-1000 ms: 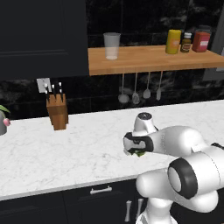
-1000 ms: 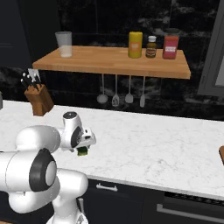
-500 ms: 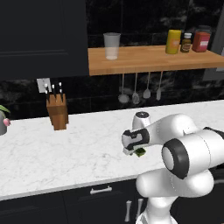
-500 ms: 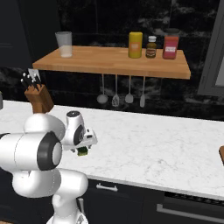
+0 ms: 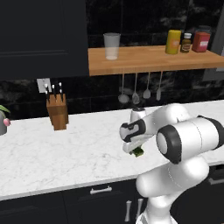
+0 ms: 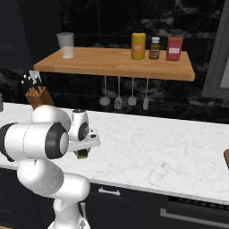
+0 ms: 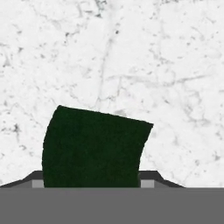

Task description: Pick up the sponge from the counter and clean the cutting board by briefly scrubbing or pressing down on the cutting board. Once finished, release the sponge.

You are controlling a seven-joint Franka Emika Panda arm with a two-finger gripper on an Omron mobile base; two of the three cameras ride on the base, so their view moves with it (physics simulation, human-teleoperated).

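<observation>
My gripper (image 5: 135, 150) is shut on the sponge (image 5: 138, 152) and holds it a little above the counter (image 5: 65, 153), near its front edge. In the right base view the gripper (image 6: 82, 152) sits just right of my upper arm, with the sponge (image 6: 82, 154) showing green below the hand. In the hand view the dark green sponge (image 7: 94, 146) lies between the fingertips (image 7: 37, 180) over white marble (image 7: 144, 65). A brown sliver of the cutting board (image 6: 226, 159) shows at the far right edge of the right base view.
A wooden knife block (image 5: 57, 114) stands at the back left of the counter. Utensils (image 5: 135, 89) hang under the wooden wall shelf (image 5: 148, 59), which carries a glass (image 5: 111, 45) and jars (image 6: 154, 47). A plant pot (image 5: 2, 124) is at the far left.
The arm's elbow has swung round and the hand has shifted slightly left in the left base view. The sponge stays in the shut gripper.
</observation>
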